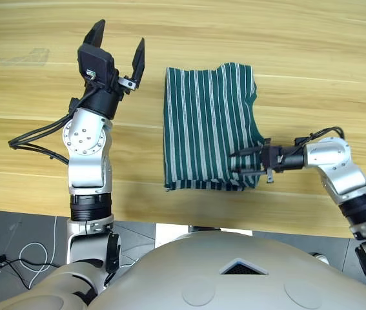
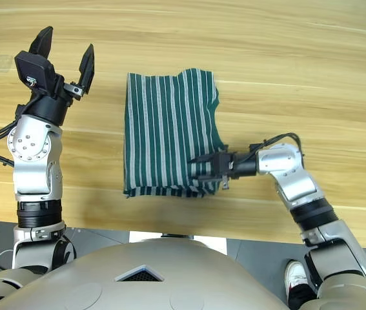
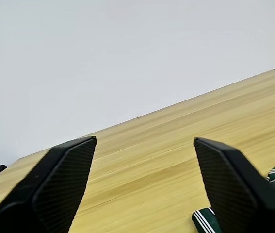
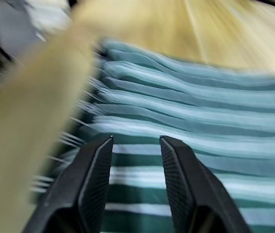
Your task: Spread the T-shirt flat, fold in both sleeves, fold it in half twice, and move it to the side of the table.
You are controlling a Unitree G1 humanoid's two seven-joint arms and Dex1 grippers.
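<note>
The left gripper is held wide open above the smooth wooden table. Just to its right the folded T-shirt, green with white stripes, is laid flat. A pale wall beyond the table's far edge is shown by its wrist view alone. The right gripper is set at the shirt's near right corner, fingers slightly parted over rippled cloth.

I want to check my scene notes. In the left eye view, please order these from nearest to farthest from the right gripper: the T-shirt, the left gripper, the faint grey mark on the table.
1. T-shirt: the right gripper is at its near right corner.
2. Left gripper: beside the shirt's far left corner.
3. Faint grey mark: on the table, far left.
</note>
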